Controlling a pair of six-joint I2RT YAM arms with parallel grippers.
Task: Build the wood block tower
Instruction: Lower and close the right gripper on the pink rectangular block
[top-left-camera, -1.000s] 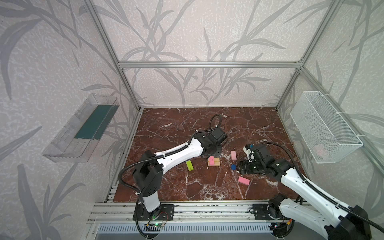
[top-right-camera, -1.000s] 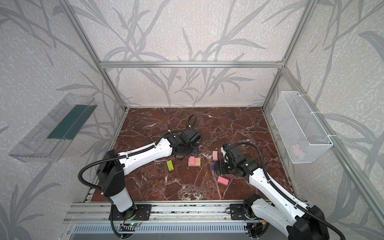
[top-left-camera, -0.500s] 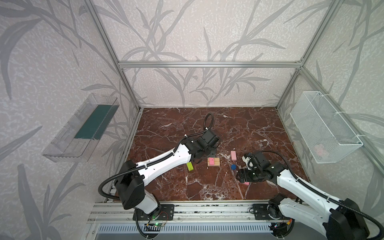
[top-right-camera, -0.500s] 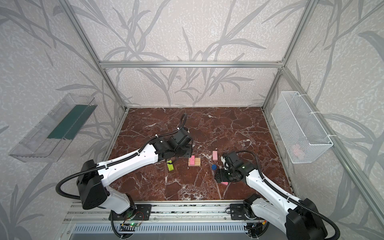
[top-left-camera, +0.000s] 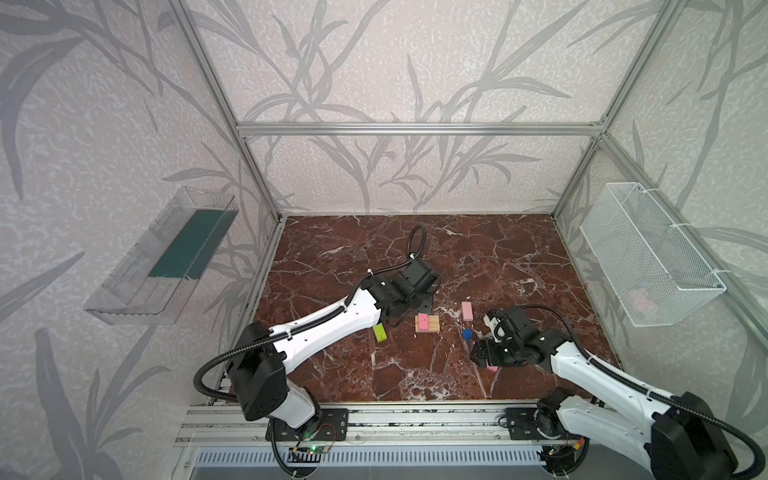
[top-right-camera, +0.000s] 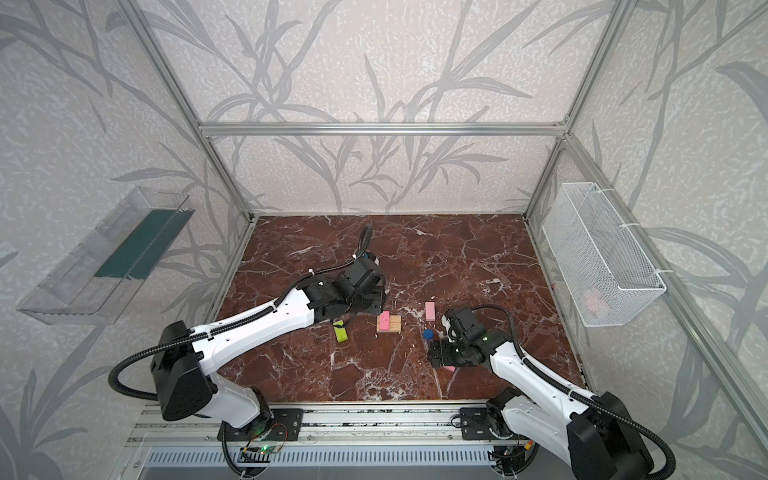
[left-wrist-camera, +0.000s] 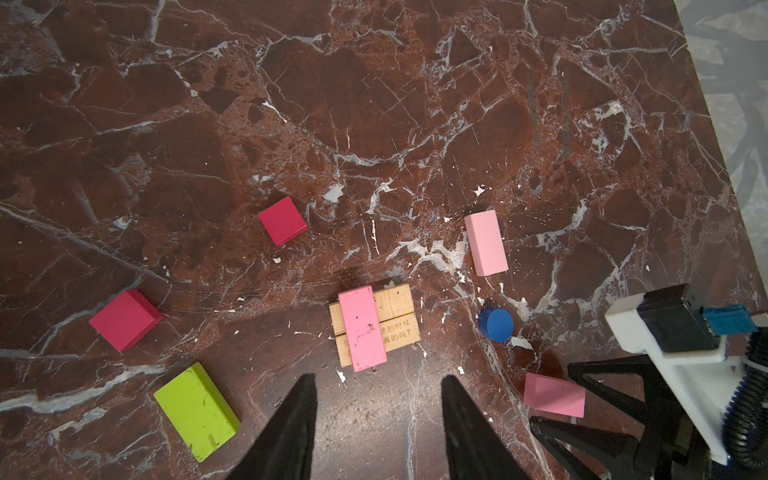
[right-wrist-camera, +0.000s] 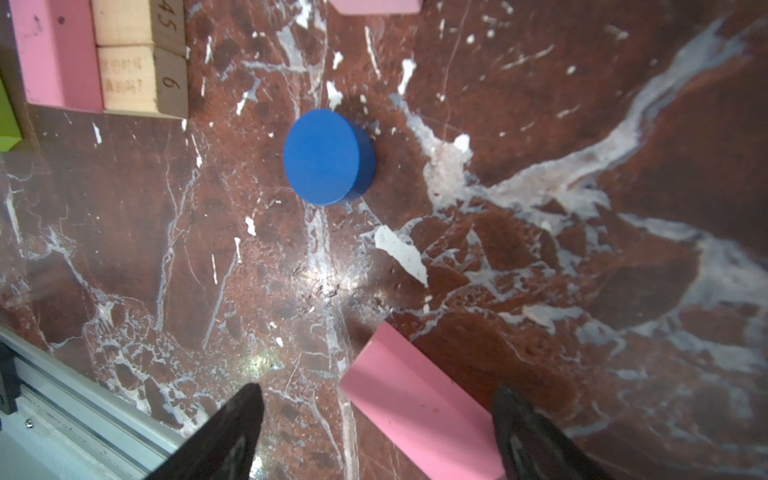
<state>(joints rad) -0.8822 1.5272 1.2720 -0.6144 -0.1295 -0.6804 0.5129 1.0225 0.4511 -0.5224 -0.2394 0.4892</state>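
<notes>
The two tan bars (top-left-camera: 433, 324) lie flat and touching, side by side, near the middle of the table (top-left-camera: 374, 257). In both top views their long axes run left to right. One pink bar (top-left-camera: 422, 322) lies flat across their left ends, its long axis square to theirs and pointing toward the back wall. A paler pink bar (top-left-camera: 467, 311) lies flat just right of them, pointing much the same way. The blue disc (top-left-camera: 467, 333) rests on a flat face, nearer the front. The lime-green bar (top-left-camera: 379, 333) lies flat to the left of the tan bars, its long axis slightly slanted.

The left jaws stand partly open over bare table near the tan bars and hold nothing. The right jaws stand wide apart, straddling a third pink bar (right-wrist-camera: 415, 411) without clamping it; the bar slants between them.

In both top views that bar is almost hidden under the right jaws, with only a pink sliver showing. The right wrist view cuts off its near end. One red cube (left-wrist-camera: 282, 220) and a second red cube (left-wrist-camera: 125, 320) show only in the left wrist view; from above, the left arm (top-left-camera: 332, 328) covers them. The print on the tan bars is partly hidden by the pink bar.
</notes>
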